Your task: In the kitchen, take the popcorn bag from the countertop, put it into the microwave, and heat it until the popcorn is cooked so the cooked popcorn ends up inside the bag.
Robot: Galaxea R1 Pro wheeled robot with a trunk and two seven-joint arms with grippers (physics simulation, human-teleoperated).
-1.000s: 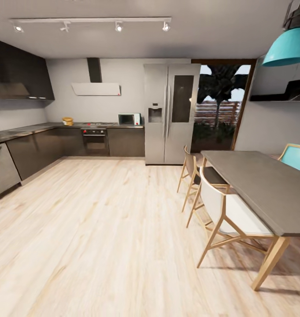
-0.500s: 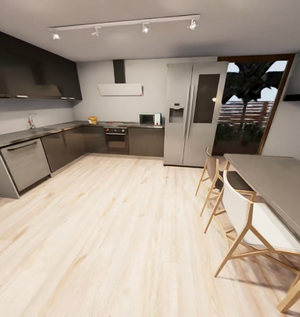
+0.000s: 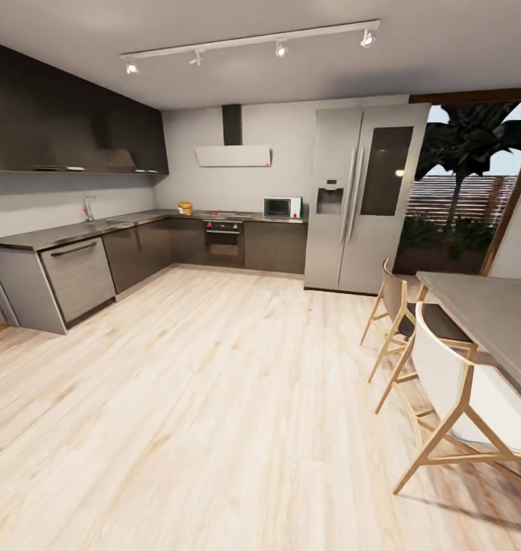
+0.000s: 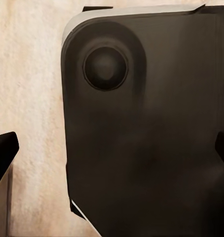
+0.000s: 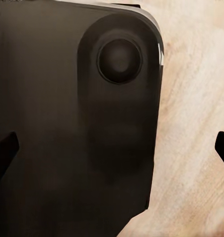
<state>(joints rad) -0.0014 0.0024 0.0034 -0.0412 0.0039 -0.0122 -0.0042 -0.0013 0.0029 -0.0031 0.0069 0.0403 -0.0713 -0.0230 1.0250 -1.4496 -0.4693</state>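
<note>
Far across the room, the pale microwave point(image 3: 282, 207) stands on the grey countertop point(image 3: 99, 228) beside the fridge. Further along the same worktop sits a small tan-yellow thing point(image 3: 185, 207), too distant to tell whether it is the popcorn bag. No popcorn can be made out. My left gripper point(image 4: 112, 153) is open, its dark fingertips point(image 4: 3, 154) far apart over my own dark base and the wooden floor. The right gripper point(image 5: 112, 148) is open as well, with nothing between its fingertips point(image 5: 3, 150).
A built-in oven point(image 3: 223, 243) sits under the far counter, and a tall silver fridge point(image 3: 363, 199) stands right of the microwave. A dishwasher front point(image 3: 79, 278) ends the left counter run. A grey dining table point(image 3: 493, 310) with wooden chairs point(image 3: 455, 390) stands at the right. Wide wooden floor point(image 3: 214, 383) lies between.
The whole picture has shifted right and the kitchen looks a little nearer: the camera has turned left and moved. More of the left counter and the sink tap now show.
</note>
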